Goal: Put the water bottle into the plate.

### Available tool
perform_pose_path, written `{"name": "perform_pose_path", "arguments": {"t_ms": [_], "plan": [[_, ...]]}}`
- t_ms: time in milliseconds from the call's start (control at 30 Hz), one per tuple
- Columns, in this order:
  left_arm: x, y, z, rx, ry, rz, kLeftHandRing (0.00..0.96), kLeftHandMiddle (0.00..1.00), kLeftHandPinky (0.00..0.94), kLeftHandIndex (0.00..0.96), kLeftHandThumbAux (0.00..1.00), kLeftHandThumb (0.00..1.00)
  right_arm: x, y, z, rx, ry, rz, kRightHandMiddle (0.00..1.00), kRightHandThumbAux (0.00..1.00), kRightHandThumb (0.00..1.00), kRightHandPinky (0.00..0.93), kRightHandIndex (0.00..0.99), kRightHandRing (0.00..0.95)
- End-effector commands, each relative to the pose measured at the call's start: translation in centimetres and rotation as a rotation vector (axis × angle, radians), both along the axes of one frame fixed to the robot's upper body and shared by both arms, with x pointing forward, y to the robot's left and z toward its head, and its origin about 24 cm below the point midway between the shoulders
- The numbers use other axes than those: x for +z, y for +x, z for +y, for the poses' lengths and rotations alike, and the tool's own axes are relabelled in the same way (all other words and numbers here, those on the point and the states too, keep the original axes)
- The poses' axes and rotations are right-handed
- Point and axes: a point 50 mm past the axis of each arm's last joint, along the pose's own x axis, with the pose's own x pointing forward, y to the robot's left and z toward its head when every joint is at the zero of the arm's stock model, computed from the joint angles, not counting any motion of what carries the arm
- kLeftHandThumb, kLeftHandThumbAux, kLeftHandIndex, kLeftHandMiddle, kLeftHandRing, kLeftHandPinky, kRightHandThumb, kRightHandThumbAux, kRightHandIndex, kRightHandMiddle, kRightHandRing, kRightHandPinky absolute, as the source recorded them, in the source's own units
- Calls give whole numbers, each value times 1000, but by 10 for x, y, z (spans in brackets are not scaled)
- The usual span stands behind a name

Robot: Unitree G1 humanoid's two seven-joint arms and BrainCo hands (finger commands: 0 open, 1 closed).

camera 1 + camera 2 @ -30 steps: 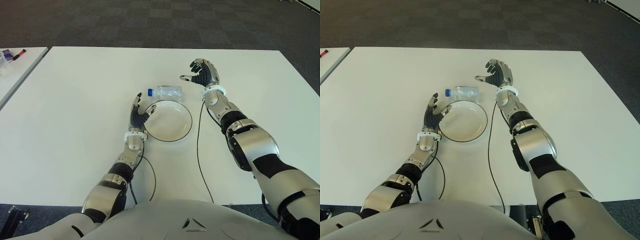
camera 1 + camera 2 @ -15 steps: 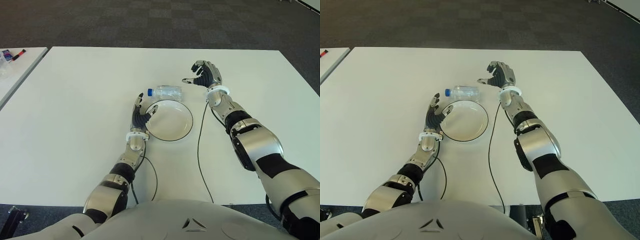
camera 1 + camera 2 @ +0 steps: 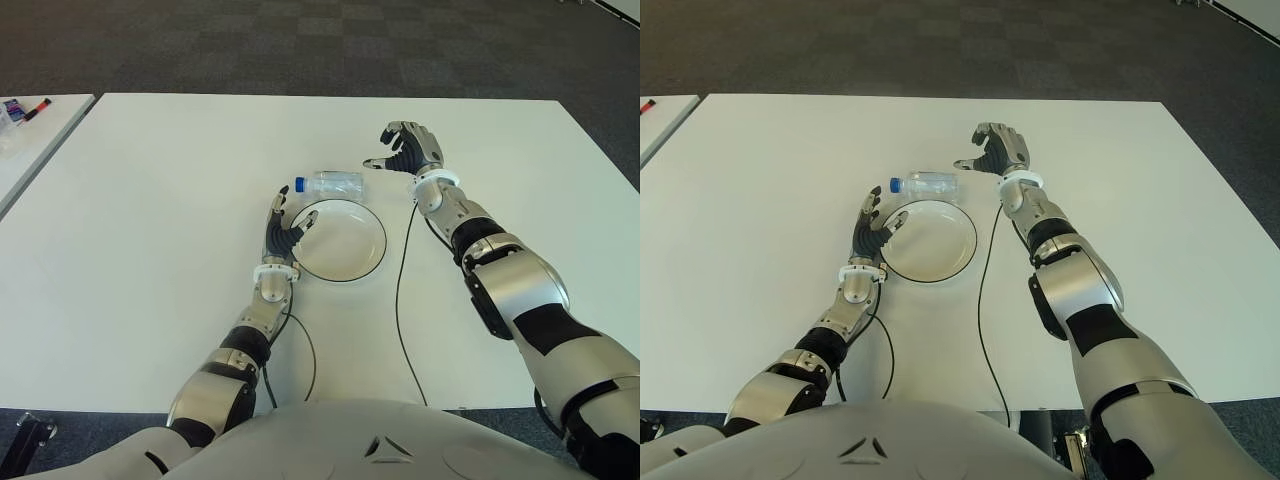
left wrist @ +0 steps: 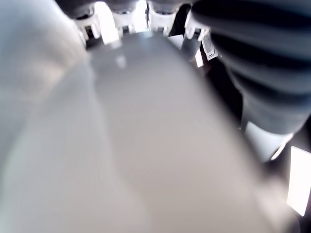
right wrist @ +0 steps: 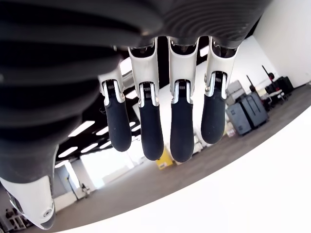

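The water bottle (image 3: 334,182) is seen lying on its side on the white table (image 3: 150,230), blue cap pointing away from the right robot hand (image 3: 408,147). That robot hand is held just beside the bottle's base end, apart from it, with fingers (image 5: 146,126) partly open and nothing grasped (confirmed in the right wrist view). The plate (image 3: 340,241) is located between the two robot hands, on the near side of the bottle. The left robot hand (image 3: 279,234) is positioned at the plate's rim, fingers loosely extended, holding nothing.
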Motion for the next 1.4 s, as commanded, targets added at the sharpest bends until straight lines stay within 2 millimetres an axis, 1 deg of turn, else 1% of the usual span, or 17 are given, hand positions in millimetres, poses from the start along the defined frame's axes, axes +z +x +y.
{"name": "perform_pose_path", "arguments": {"t_ms": [33, 333, 600, 800, 967, 1233, 1400], "plan": [[-37, -39, -6, 2, 8, 197, 4, 11, 17, 20, 642, 209, -2, -1, -1, 8, -14, 18, 442, 662, 946, 458, 419, 486], [-37, -40, -7, 4, 6, 191, 7, 13, 22, 22, 643, 208, -7, -2, -1, 7, 0, 50, 447, 663, 947, 436, 418, 474], [-36, -40, -7, 3, 2, 189, 12, 14, 31, 22, 645, 212, -9, -3, -1, 3, 16, 62, 444, 664, 946, 448, 410, 484], [-36, -40, -7, 2, 1, 188, 12, 14, 33, 18, 644, 214, -10, -3, -2, -3, 30, 81, 453, 664, 947, 427, 407, 474], [-36, -40, -6, 0, 2, 189, 13, 14, 36, 17, 643, 215, -12, -3, -3, -12, 70, 111, 459, 665, 947, 423, 401, 471], [-36, -39, -5, -1, 8, 187, 12, 15, 29, 22, 645, 219, -15, -5, -2, -18, 102, 110, 466, 665, 947, 423, 397, 469], [-32, -36, -4, 12, 2, 168, 8, 16, 19, 28, 644, 218, -20, -8, -1, -36, 158, 123, 463, 666, 946, 414, 400, 467]]}}
